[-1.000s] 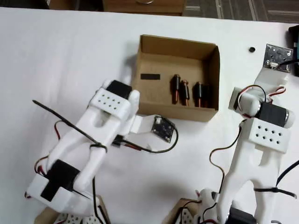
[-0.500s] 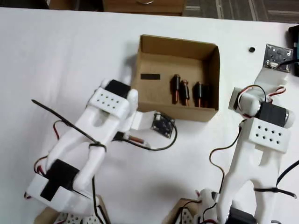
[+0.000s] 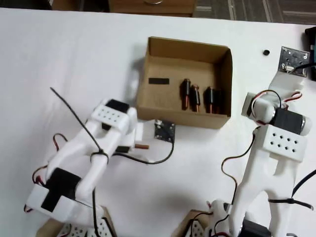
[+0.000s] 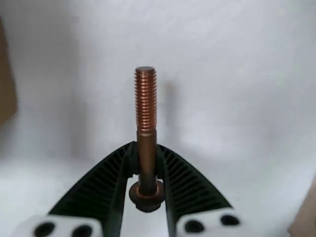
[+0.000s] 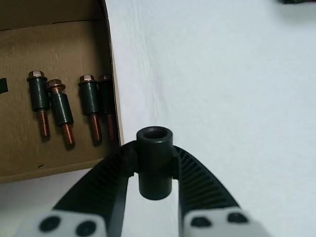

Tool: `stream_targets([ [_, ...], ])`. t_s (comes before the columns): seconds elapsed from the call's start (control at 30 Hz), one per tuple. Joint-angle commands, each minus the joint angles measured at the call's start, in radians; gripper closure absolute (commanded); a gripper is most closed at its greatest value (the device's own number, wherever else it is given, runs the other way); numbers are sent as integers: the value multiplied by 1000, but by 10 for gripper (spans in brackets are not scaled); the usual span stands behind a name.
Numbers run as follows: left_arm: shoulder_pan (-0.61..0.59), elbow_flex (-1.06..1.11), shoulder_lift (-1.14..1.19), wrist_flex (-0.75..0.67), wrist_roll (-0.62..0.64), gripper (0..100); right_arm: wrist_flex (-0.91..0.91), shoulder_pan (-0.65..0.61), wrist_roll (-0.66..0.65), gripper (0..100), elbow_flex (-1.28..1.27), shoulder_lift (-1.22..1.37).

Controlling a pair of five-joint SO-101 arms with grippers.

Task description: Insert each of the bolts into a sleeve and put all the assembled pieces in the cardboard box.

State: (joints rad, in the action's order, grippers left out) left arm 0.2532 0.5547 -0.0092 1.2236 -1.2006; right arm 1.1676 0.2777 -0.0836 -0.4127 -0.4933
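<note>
White tabletop (image 3: 74, 59) lies under me. My left gripper (image 4: 146, 149) pinches a copper-coloured threaded bolt (image 4: 146, 108) just above its head and has drawn back from the brown cardboard box (image 3: 190, 49). My right gripper (image 5: 154, 150), unmoved beside the box, clamps a black cylindrical sleeve (image 5: 155, 170).

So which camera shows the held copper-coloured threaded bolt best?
Left wrist view: the copper-coloured threaded bolt is close and full length, clamped in the left gripper. The high view shows it as a small stub.

Cardboard box (image 5: 110, 64): cut off by the right wrist view's edges. Two assembled pieces (image 3: 212, 100) nearest its wall: outlines merge in the high view. Small dark object (image 3: 266, 52): too small to identify.
</note>
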Motion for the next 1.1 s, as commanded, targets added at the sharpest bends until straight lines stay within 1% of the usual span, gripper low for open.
stream_targets([
  [0.0,-2,12,-6,-14,31,978,-4,-1,-9,978,8,-48],
  [0.2,-3,45,-5,-14,25,970,-4,-1,-8,978,8,-51],
  [0.33,-3,70,-5,-14,25,871,-2,-1,-8,978,8,-51],
  [0.4,-8,76,-6,-29,23,842,-1,-1,-8,978,8,-51],
  [0.5,-9,77,-6,-54,25,842,-1,-1,-8,978,8,-53],
  [0.63,-11,53,-18,-46,35,842,1,-1,-8,978,8,-53],
  [0.67,-14,35,-26,-29,60,842,1,-1,-8,978,8,-53],
  [0.73,-25,-15,-48,15,164,842,-4,-1,-8,978,8,-53],
  [0.8,-25,-82,-72,61,307,842,-4,-1,-6,978,8,-50],
  [0.93,-29,-234,-104,150,697,842,-12,-1,-5,978,8,-45],
  [1.07,-28,-390,-124,313,1082,842,-28,-1,-3,978,8,-45],
])
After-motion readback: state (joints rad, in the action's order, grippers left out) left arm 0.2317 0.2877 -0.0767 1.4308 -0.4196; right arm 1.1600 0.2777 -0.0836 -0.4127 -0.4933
